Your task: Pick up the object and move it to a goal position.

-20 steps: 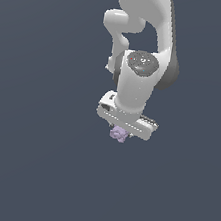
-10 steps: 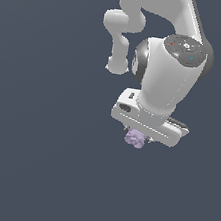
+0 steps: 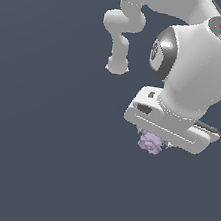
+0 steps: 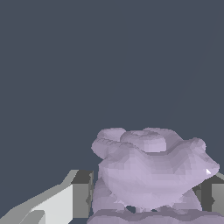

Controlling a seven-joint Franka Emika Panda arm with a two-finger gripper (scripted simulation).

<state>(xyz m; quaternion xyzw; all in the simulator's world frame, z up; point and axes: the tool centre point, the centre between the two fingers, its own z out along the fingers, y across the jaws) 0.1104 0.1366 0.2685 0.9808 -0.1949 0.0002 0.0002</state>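
The hand point(image 3: 154, 140) grips the lilac clump point(image 3: 150, 142) (fingers point(image 4: 81, 194) mostly hidden beneath its body, cropped in the wrist view).

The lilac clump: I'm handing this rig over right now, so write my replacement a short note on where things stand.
End effector: shut on the lilac clump, one finger on each side of it in the wrist view.
Clump: hangs under the end effector in the exterior view, touching nothing else.
Done: the pickup, since the clump is gripped.
Left: carry it to the goal and release. No goal marker shows in either view, so I cannot tell how far off it is.
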